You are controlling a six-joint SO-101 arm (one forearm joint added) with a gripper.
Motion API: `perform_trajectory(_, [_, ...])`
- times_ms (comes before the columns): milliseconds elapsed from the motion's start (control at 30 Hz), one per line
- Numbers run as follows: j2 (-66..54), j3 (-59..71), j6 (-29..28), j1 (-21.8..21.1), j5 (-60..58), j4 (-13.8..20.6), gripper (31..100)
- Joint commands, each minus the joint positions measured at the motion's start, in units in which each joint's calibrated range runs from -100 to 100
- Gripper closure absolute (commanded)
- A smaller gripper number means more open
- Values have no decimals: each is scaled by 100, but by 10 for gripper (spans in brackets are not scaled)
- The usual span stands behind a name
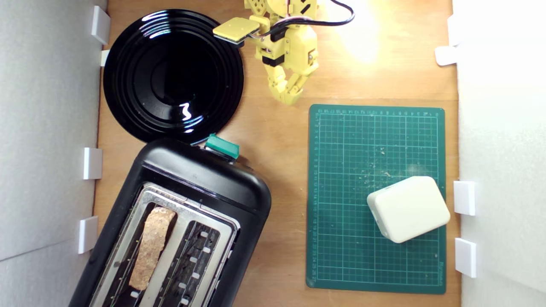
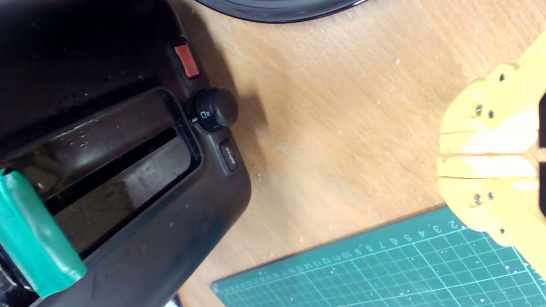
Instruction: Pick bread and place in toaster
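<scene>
Bread (image 1: 152, 247) sits upright in the toaster (image 1: 179, 221) slot nearer the exterior view's left. Gripper (image 1: 290, 99) empty, jaws closed, over bare table (image 1: 277, 170) near the plate (image 1: 172, 74). Placement looks complete; park the arm clear of the green lever (image 1: 222, 146).

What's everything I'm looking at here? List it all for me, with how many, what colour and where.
bread: one, tan, standing in the toaster's slot nearer the exterior view's left
toaster: one, black with silver top, lower left of the exterior view
lever knob: one, green, on the toaster's end
plate: one, black, upper left
cutting mat: one, green, right
box: one, white, on the mat
table: one, wooden
gripper: one, yellow, top centre, shut, empty
</scene>
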Motion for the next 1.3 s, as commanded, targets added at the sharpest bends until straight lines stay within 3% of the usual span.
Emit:
perform_trajectory(0, [-52, 40, -13, -20, 74, 41, 965])
perform_trajectory(1267, [-43, 22, -19, 4, 74, -4, 968])
